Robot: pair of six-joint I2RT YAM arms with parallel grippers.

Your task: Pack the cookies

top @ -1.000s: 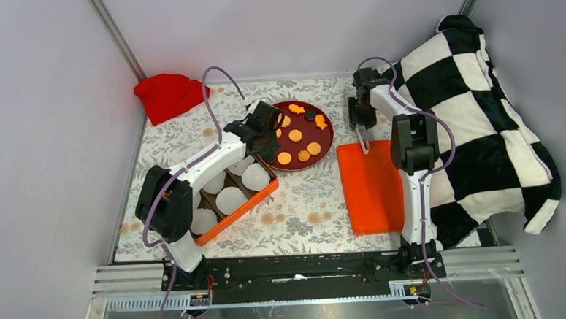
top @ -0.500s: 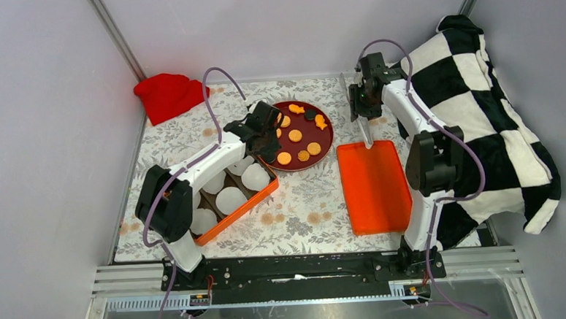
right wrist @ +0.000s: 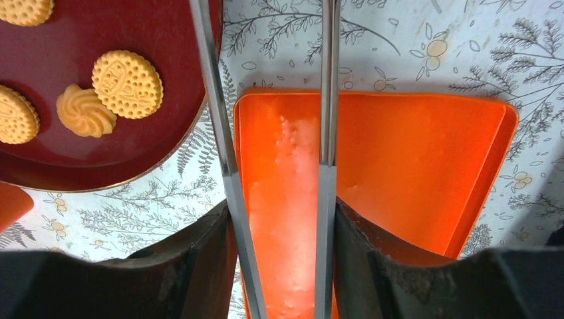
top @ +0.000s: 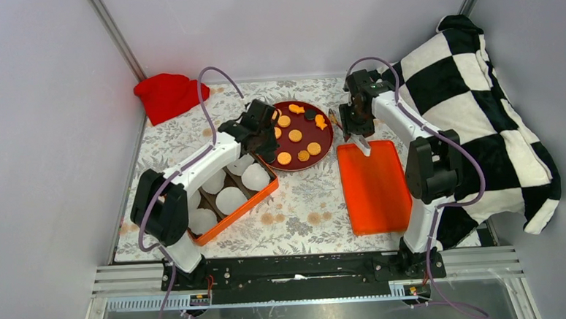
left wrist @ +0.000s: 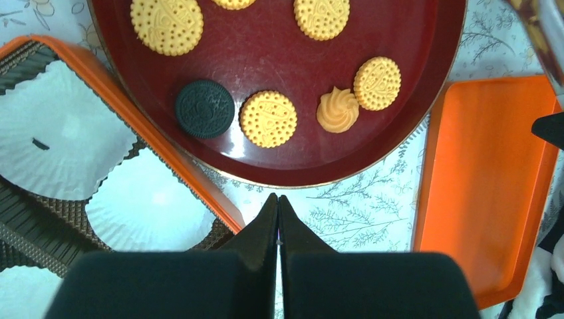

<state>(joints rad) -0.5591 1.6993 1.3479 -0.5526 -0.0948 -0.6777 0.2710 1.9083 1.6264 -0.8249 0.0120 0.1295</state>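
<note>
Top: cookies point(top: 296, 135) sit on the red plate point(top: 322, 151), between both arms
Left wrist: left gripper point(left wrist: 277, 219) clenched, empty, just short of the plate
Right wrist: right gripper point(right wrist: 282, 226) grasps metal tongs point(right wrist: 326, 133); I judge cookies light, brittle, so pinch opposite edges gently

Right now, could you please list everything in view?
cookies: several, yellow-orange, two dark, on plate
plate: one, dark red, centre
liners: several, white, in box
box: one, orange, left of plate
tray: one, orange, right of plate
red cloth: one, far left
checked cloth: one, black-white, right
tablecloth: one, floral, underneath
tongs: one, metal, in right claw
left claw: one, black, shut, near plate
right claw: one, dark, gripping tongs over tray
</note>
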